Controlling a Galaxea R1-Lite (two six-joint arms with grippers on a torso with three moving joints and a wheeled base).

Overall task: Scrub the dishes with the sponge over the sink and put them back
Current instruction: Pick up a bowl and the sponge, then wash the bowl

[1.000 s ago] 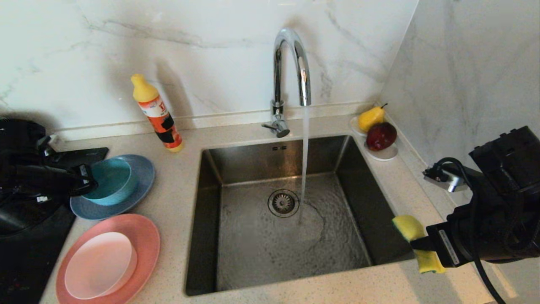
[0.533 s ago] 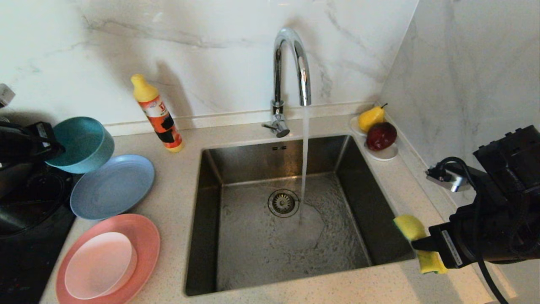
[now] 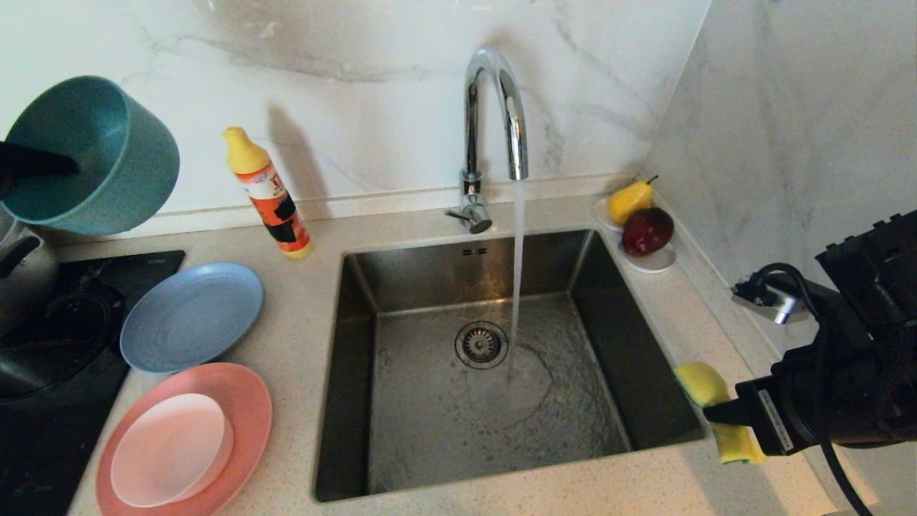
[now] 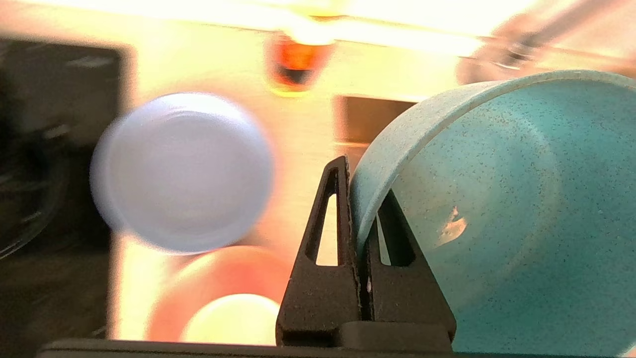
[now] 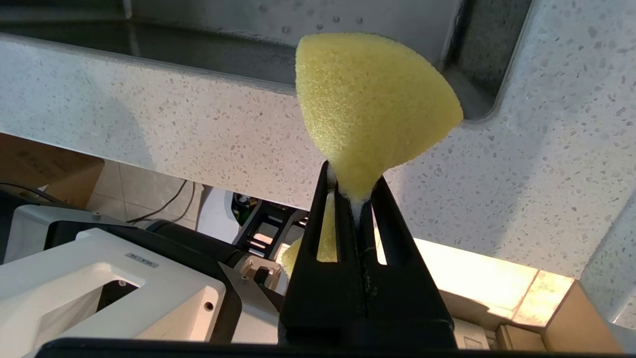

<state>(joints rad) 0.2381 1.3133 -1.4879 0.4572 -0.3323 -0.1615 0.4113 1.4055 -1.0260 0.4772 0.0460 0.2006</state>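
My left gripper (image 4: 361, 191) is shut on the rim of the teal bowl (image 3: 93, 158), which hangs tilted high above the counter's far left, its mouth facing left. Only a dark finger (image 3: 36, 165) shows in the head view. Below it lie the bare grey-blue plate (image 3: 190, 315) and the salmon-pink plate (image 3: 247, 401), which carries the pale pink-white bowl (image 3: 168, 448). My right gripper (image 3: 716, 414) is shut on the yellow sponge (image 3: 698, 383) above the near right corner of the sink (image 3: 358, 322). The wrist view shows the sponge (image 5: 372, 99) squeezed between the right gripper's (image 5: 354, 179) jaws.
Water runs from the chrome faucet (image 3: 494, 107) onto the sink floor beside the drain (image 3: 481, 344). An orange soap bottle (image 3: 269, 193) stands behind the plates. A white fruit dish (image 3: 645, 258) sits at the back right. A steel pot (image 3: 21, 279) and black hob (image 3: 57, 401) fill the left edge.
My left gripper has lifted the teal bowl off the grey-blue plate, up and to the left, leaving that plate bare. The right arm with the sponge has stayed put.
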